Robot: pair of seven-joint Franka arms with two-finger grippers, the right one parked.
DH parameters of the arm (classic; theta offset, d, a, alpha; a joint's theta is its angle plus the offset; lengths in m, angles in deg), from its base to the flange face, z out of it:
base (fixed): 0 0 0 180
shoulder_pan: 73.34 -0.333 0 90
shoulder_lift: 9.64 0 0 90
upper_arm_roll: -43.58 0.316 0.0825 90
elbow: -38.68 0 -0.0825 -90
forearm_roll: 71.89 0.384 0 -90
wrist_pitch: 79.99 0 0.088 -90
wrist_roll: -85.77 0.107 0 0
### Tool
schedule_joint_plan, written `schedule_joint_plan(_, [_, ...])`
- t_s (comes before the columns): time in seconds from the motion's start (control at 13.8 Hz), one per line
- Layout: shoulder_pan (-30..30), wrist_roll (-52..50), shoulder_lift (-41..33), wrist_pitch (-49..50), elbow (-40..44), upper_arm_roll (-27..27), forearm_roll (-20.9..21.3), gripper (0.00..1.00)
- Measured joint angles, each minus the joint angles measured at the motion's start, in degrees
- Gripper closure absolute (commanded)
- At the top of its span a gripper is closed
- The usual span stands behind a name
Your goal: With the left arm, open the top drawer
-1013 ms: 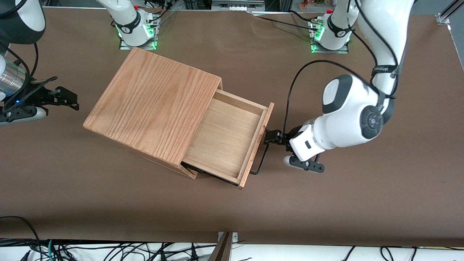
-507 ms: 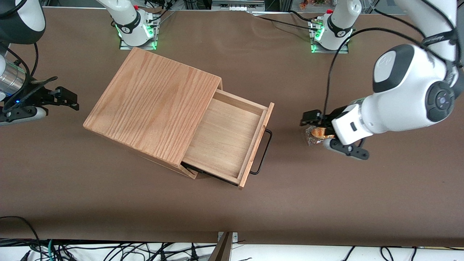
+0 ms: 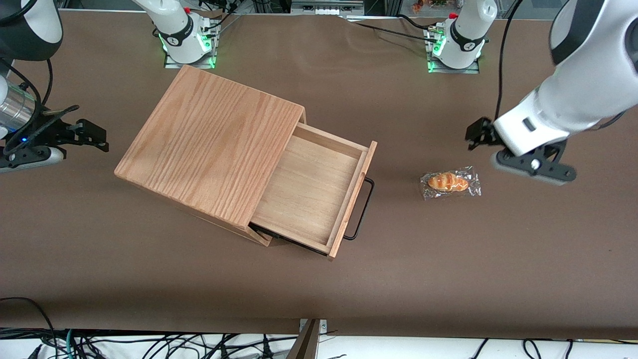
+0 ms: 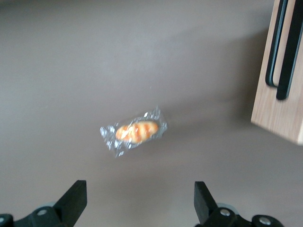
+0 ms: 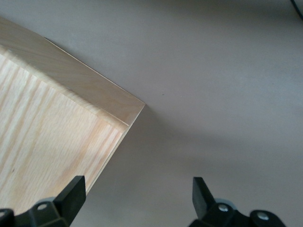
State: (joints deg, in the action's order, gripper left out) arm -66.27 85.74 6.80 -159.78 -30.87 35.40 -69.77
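Observation:
The top drawer (image 3: 309,192) stands pulled well out of the oak cabinet (image 3: 209,144), its pale floor bare. Its thin black handle (image 3: 363,209) hangs free on the front panel. The left arm (image 3: 573,85) is lifted above the table toward the working arm's end. My gripper (image 3: 477,134) is well away from the drawer, open, with nothing between its fingers. In the left wrist view the gripper (image 4: 140,203) hovers over bare table, and the drawer front (image 4: 274,111) with its handle (image 4: 289,52) shows at the frame's edge.
A small bread roll in a clear wrapper (image 3: 450,182) lies on the brown table between the drawer and my gripper. The wrapped roll (image 4: 134,132) also shows in the left wrist view, ahead of the fingers. Two arm bases (image 3: 453,42) stand along the table's back edge.
My gripper has left the drawer handle and swung away toward the working arm's end, rising. The wrapped roll, covered half a second ago, now lies in plain sight. The drawer has not moved.

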Motion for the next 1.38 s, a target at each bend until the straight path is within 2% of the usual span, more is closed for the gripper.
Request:
schedule_joint_plan(0.29, [-1.2,0.4,-4.2,0.5,-2.1,1.7,0.1,0.0])
schedule_joint_plan(0.58, [-4.3,0.3,-11.9,-11.0,-16.6,4.0,-0.3,0.0])
schedule_joint_plan(0.8, [-5.4,-1.0,-17.5,-12.3,-24.8,4.1,-1.1,0.0])
schedule_joint_plan(1.38, [-5.4,-1.7,-18.8,-12.2,-25.9,3.5,-1.1,0.0])
